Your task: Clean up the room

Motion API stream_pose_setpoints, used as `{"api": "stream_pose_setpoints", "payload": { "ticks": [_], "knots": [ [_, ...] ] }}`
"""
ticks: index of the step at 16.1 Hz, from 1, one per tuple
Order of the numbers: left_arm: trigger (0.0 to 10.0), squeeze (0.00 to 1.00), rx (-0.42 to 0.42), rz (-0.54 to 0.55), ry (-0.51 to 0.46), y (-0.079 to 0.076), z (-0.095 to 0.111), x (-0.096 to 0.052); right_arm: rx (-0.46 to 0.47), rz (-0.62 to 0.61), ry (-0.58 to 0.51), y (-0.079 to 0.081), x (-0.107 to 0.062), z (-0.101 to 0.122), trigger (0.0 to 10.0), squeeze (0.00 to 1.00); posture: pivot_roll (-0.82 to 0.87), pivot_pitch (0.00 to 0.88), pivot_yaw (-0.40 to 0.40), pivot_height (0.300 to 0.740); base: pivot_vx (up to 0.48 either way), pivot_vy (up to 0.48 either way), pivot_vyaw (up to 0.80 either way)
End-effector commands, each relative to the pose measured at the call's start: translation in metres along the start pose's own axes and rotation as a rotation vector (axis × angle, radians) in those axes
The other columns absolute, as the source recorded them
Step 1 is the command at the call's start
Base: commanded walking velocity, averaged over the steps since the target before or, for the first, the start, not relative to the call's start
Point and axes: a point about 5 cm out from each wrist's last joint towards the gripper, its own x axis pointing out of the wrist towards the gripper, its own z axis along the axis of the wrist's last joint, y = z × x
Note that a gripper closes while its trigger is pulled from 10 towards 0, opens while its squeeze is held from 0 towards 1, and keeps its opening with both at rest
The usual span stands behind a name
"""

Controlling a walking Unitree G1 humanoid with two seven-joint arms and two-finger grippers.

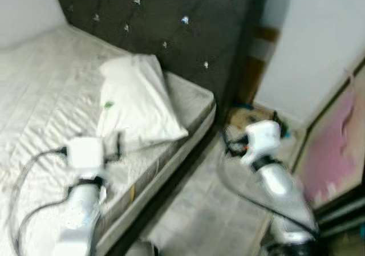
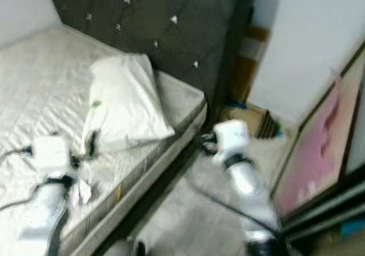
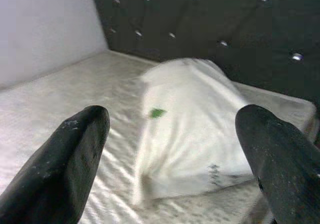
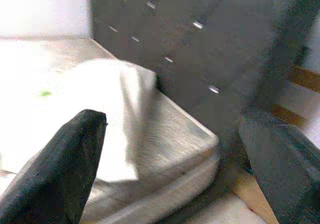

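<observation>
A white pillow (image 1: 137, 99) with a small green mark lies on the bare mattress (image 1: 40, 90) near the dark tufted headboard (image 1: 171, 22). My left gripper (image 3: 172, 154) is open just short of the pillow's near end, its two black fingers (image 3: 70, 169) spread wide with nothing between them. My left arm (image 1: 85, 170) reaches over the mattress edge. My right gripper (image 4: 175, 159) is open too, held beside the bed's corner over the floor gap, facing the pillow (image 4: 105, 104) and headboard. My right arm (image 1: 268, 153) stands to the right of the bed.
A cardboard box (image 1: 245, 119) with clutter sits on the floor between the bed corner and the white wall (image 1: 313, 45). A pink panel (image 1: 333, 147) leans at the far right. Grey floor (image 1: 199, 210) runs along the bedside.
</observation>
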Motion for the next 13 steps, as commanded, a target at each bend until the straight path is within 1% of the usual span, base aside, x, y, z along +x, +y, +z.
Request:
{"api": "stream_pose_setpoints", "payload": {
  "ticks": [1, 3, 4, 8, 10, 11, 13],
  "knots": [
    [10.0, 0.00, -0.004, -0.013, -0.005, -0.0045, 0.0012, -0.0018, -0.016, -0.027, 0.014, -0.0078, -0.0024, -0.0026, 10.0, 0.00, 0.03, 0.057, -0.012, 0.740, 0.000, 0.000, 0.80],
    [10.0, 0.00, -0.019, -0.021, -0.016, -0.0063, 0.0029, -0.0005, -0.014, -0.033, 0.009, -0.0081, -0.0010, -0.0016, 10.0, 0.00, 0.03, 0.049, -0.008, 0.740, 0.000, 0.000, 0.80],
    [10.0, 0.00, 0.023, -0.016, -0.023, -0.0069, 0.0032, 0.0008, -0.014, -0.033, 0.009, -0.0081, -0.0006, -0.0015, 10.0, 0.00, 0.03, 0.050, -0.008, 0.740, 0.000, 0.000, 0.80],
    [10.0, 0.00, 0.017, -0.012, -0.022, -0.0072, 0.0030, 0.0023, -0.012, -0.037, 0.007, -0.0089, 0.0002, -0.0017, 10.0, 0.00, 0.03, 0.046, -0.011, 0.740, 0.000, 0.000, 0.80],
    [10.0, 0.00, 0.040, -0.008, -0.031, -0.0065, 0.0036, 0.0021, -0.010, -0.036, 0.006, -0.0090, 0.0004, -0.0021, 10.0, 0.00, 0.03, 0.044, -0.013, 0.740, 0.000, 0.000, 0.80],
    [10.0, 0.00, 0.028, -0.001, -0.026, -0.0057, 0.0024, 0.0019, -0.013, -0.033, 0.008, -0.0085, 0.0006, -0.0025, 10.0, 0.00, 0.03, 0.044, -0.013, 0.740, 0.000, 0.000, 0.80],
    [10.0, 0.00, 0.034, 0.009, -0.029, -0.0051, 0.0025, 0.0021, -0.019, -0.029, 0.004, -0.0080, 0.0010, -0.0021, 10.0, 0.00, 0.03, 0.044, -0.011, 0.740, 0.000, 0.000, 0.80]
  ]
}}
